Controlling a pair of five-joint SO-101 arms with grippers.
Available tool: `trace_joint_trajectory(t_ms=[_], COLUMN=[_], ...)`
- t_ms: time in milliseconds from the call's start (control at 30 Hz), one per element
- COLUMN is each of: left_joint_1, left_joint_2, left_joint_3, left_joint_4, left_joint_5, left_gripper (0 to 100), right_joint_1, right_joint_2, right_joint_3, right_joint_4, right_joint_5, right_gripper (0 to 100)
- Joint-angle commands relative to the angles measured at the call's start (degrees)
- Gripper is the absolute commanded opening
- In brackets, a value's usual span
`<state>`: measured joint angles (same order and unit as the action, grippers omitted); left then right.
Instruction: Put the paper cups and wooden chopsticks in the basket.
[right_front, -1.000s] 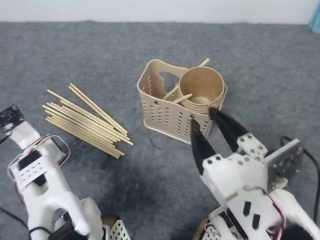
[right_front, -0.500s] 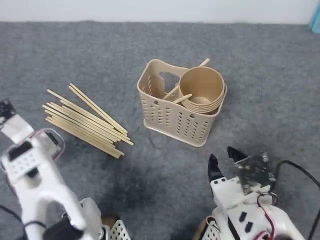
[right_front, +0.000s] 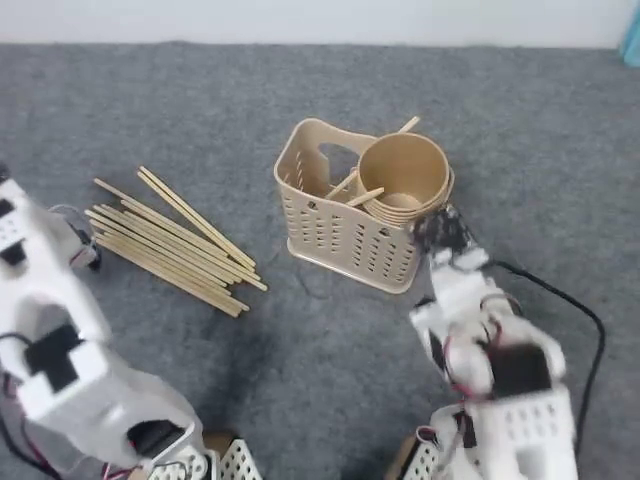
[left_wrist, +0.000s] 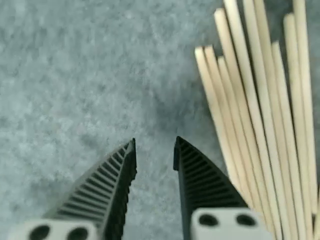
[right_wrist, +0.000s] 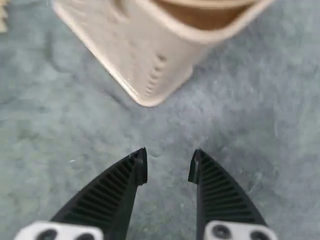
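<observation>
A beige perforated basket (right_front: 345, 235) stands mid-carpet. A stack of paper cups (right_front: 403, 172) sits in its right compartment, and a few wooden chopsticks (right_front: 352, 186) lean inside it. A pile of loose chopsticks (right_front: 170, 240) lies on the carpet to the left. My left gripper (left_wrist: 155, 145) hangs open just above the carpet, beside the ends of those chopsticks (left_wrist: 260, 100), holding nothing. My right gripper (right_wrist: 169, 155) is open and empty, low over the carpet a short way from the basket's corner (right_wrist: 145, 55). In the high view the right gripper (right_front: 440, 232) is by the basket's front right corner.
Grey carpet covers the whole floor, with open room in front of the basket and behind it. The left arm's white body (right_front: 45, 320) stands at the left edge near the pile. A black cable (right_front: 570, 300) trails from the right arm.
The right arm has dropped from up near the camera and stretched forward to the basket's front right corner. The left arm has swung out towards the chopstick pile's left end.
</observation>
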<state>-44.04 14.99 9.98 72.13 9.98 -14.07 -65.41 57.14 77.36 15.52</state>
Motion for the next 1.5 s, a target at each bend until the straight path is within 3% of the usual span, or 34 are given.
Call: trace_joint_trajectory(t_ms=[0, 200, 567, 933, 1167, 1300, 1467], left_joint_1=[1.23, 3.34, 3.69, 6.42, 6.68, 6.77, 6.77], left_joint_2=[3.08, 5.01, 5.63, 5.19, 5.27, 5.54, 5.63], left_joint_3=[-6.29, -8.84, -6.64, 0.75, 0.57, 0.84, 4.00], left_joint_4=[0.70, 0.00, -2.02, -12.04, -11.87, -7.30, -2.64], left_joint_5=[0.44, 1.58, 16.09, 17.14, 22.42, 22.68, 22.59], left_gripper=[12, 12, 12, 12, 12, 12, 4], right_joint_1=[1.10, 0.92, 0.92, 0.92, 0.92, 1.01, 1.01], right_joint_2=[5.23, 6.29, 6.29, 6.29, 6.29, 6.29, 6.29], right_joint_3=[5.10, 12.92, 18.55, 18.46, 18.64, 18.64, 18.64], right_joint_4=[-9.80, -19.47, -24.84, -24.48, -24.40, -24.40, -24.40], right_joint_5=[-4.40, -14.77, -14.68, -14.59, -12.66, -12.40, -12.31], right_gripper=[15.4, 15.4, 15.4, 15.4, 15.4, 15.4, 15.4])
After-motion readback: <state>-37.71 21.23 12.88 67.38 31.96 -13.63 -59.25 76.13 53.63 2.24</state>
